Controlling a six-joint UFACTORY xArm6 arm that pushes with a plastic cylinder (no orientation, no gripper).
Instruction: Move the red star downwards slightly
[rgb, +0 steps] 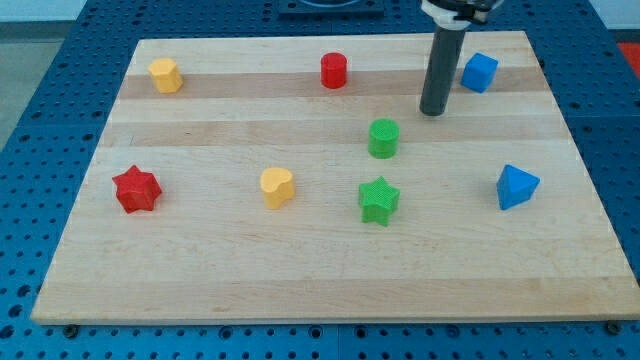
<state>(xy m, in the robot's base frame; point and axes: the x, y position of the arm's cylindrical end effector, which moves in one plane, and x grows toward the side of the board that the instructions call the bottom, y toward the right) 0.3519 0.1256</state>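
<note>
The red star (136, 189) lies on the wooden board (330, 290) at the view's left, about mid-height. My tip (432, 112) rests on the board at the upper right, far from the red star. It stands just up and right of the green cylinder (383, 138) and left of the blue cube (479, 72). Nothing touches the tip.
A yellow hexagonal block (165, 75) sits at the top left and a red cylinder (333, 71) at the top middle. A yellow heart-like block (276, 187) and a green star (378, 200) lie at mid-board. A blue triangular block (516, 186) is at the right.
</note>
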